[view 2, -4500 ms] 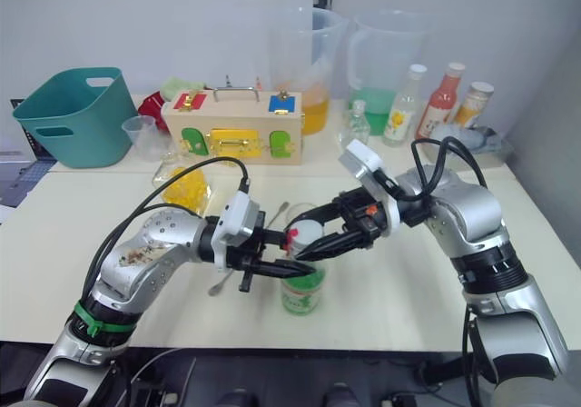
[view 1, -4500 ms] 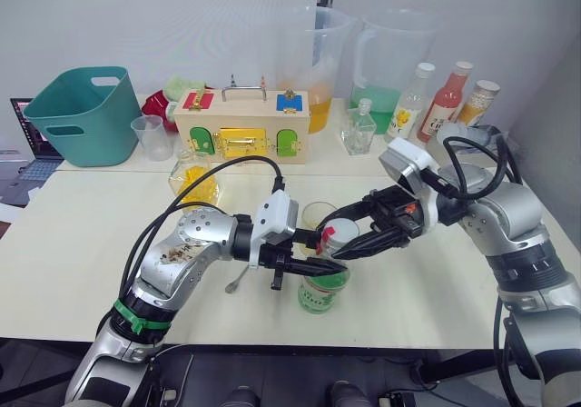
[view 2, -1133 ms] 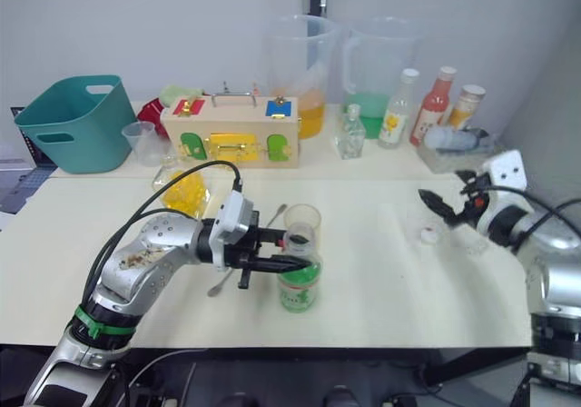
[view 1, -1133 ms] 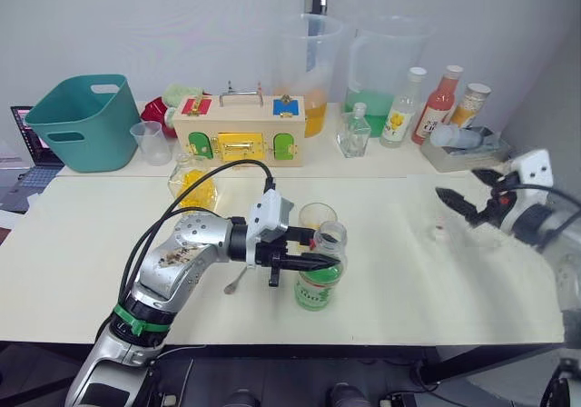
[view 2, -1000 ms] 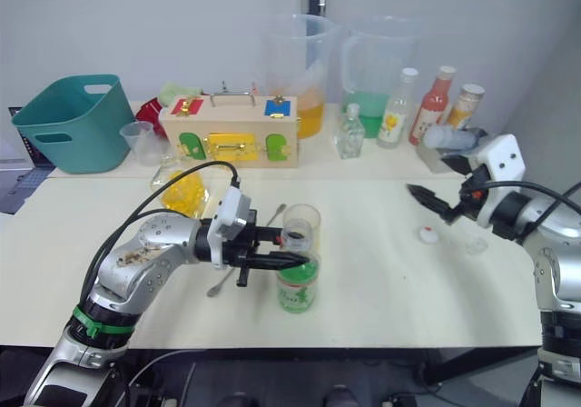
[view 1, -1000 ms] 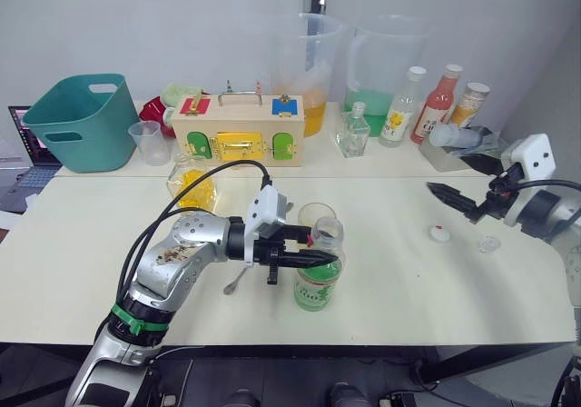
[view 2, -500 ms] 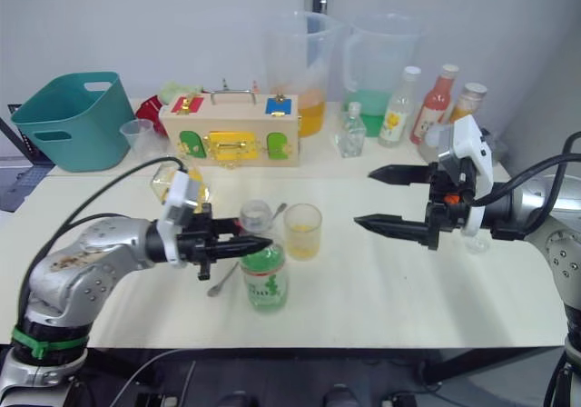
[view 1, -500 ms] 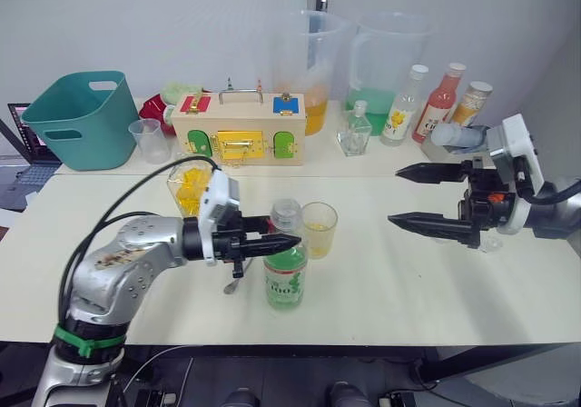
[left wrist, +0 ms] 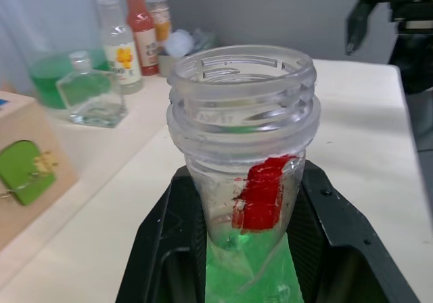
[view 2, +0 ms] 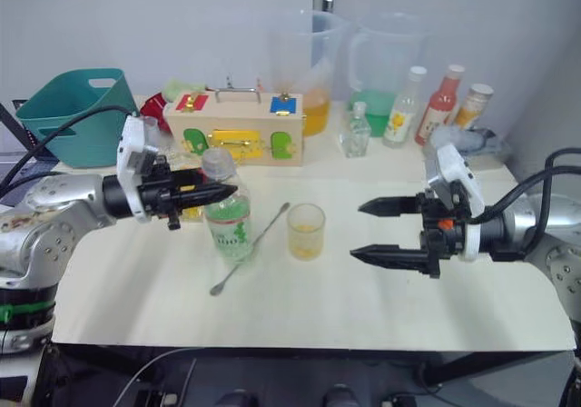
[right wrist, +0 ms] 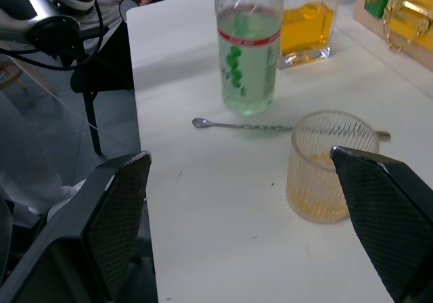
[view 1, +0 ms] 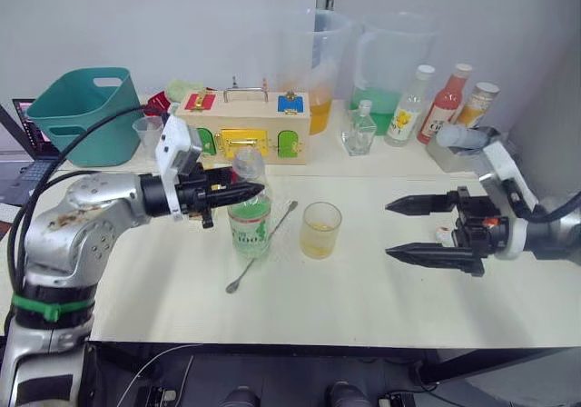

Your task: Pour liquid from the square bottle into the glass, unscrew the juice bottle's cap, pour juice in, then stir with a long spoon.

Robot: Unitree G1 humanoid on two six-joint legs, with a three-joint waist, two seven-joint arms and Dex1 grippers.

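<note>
My left gripper (view 1: 243,190) is shut on the neck of the juice bottle (view 1: 248,221), which has no cap on and is held nearly upright just left of the glass (view 1: 320,230). The left wrist view shows the open neck (left wrist: 241,93) between the black fingers (left wrist: 338,242), with pale green juice (left wrist: 247,262) below. The glass holds a little yellow liquid. The long spoon (view 1: 263,257) lies flat between bottle and glass. A small white cap (view 1: 442,235) lies by my right gripper (view 1: 388,231), which is open and empty to the right of the glass. The square bottle (right wrist: 308,22) stands behind the juice bottle.
Along the back stand a teal basket (view 1: 86,112), a plastic cup (view 1: 148,136), a wooden latch box (view 1: 243,125), two big pitchers (view 1: 313,62), a small square glass bottle (view 1: 359,128) and several drink bottles (view 1: 427,103). The near table edge runs under both arms.
My left gripper has carried the uncapped juice bottle to the left, away from the glass. The right gripper, having set the cap down on the right earlier, has opened fully and moved a short way level.
</note>
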